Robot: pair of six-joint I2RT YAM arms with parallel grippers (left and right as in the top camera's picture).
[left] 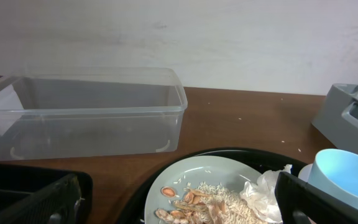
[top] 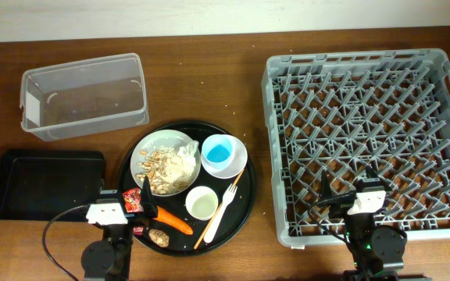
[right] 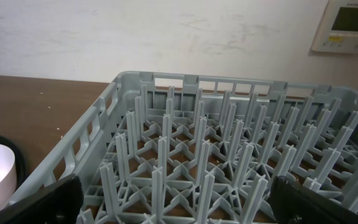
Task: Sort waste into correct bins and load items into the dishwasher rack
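Entry: sorting stage, nothing judged binned or racked yet; left gripper (left: 179, 208) was logged as spread wide and empty, hung at near-left edge of round black tray (top: 244, 212); right gripper (right: 179, 208) was likewise spread and empty, poised over near-left part of dishwasher rack (top: 366, 133), in which no items were seen. Waste was found on the round tray: red wrapper (top: 133, 200) just beside left gripper, on its right, nearest item; carrot (top: 174, 221) next to wrapper, long axis run diag. from far-left to near-right; brown lump (top: 158, 236) just beside carrot, nearer the robot; scraps (top: 166, 168) & tissue (top: 187, 148) on plate (top: 141, 156), fwd of the gripper. Clear tub (top: 84, 66) & black tray (top: 45, 183) were placed on left arm's side, well apart from right arm; left arm was judged nearer for the wrapper pick; contact betw. wrapper and finger could not be told.
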